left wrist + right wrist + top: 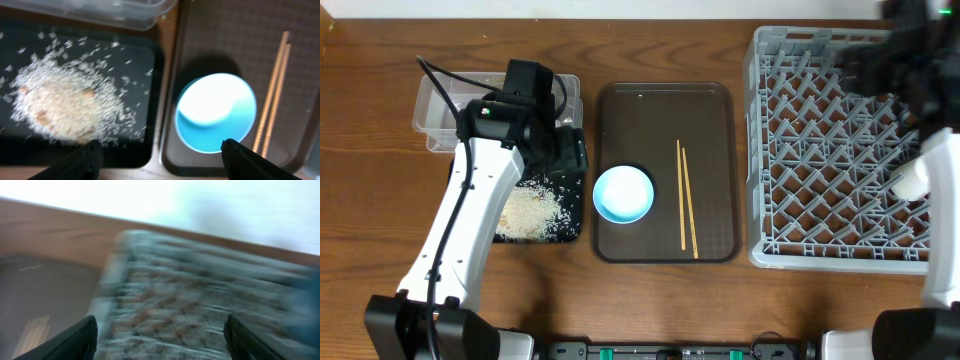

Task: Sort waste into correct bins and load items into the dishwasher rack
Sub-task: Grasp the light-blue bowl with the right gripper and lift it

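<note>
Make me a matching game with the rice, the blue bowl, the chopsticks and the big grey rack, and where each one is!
Things
1. rice
2. light blue bowl
3. chopsticks
4. grey rack

Places
A. at the far right of the table
B. on the left part of the brown tray
C. on the black tray
D. on the brown tray, just right of the bowl

Right pairs: 1-C, 2-B, 3-D, 4-A
</note>
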Robot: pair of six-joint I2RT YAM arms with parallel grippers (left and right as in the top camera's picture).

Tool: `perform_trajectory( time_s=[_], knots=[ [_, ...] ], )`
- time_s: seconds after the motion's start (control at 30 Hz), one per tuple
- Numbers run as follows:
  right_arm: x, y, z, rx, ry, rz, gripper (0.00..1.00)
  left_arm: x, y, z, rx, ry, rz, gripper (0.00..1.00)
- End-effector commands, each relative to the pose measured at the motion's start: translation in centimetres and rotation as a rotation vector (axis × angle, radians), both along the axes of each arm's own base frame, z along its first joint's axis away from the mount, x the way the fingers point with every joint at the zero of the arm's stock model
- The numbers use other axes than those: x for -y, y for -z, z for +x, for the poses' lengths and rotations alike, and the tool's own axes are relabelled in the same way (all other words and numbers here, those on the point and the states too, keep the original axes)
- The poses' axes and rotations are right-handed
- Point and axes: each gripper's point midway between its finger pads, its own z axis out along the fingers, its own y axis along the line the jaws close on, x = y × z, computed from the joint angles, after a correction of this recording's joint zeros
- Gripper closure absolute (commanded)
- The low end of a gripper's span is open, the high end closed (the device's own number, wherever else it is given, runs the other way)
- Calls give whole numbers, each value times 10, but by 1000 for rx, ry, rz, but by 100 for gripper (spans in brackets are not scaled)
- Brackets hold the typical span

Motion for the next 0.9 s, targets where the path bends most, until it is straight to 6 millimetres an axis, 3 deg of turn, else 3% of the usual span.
perform_trajectory(
  time_s=[0.0,0.3,0.47,0.63,0.87],
  knots=[
    [-89,12,-13,-89,-232,223,21,-31,8,-10,-46,-135,139,21],
    [-205,94,-52,-374,-455,166,21,-83,9,-24,-109,-366,189,21],
    [-251,144,-72,-526,-525,140,25,-107,10,-33,-143,-445,189,21],
    [-279,195,-90,-662,-510,88,28,-119,10,-37,-157,-486,187,21],
    [-301,248,-113,-802,-474,35,48,-120,10,-37,-157,-490,187,21]
  ],
)
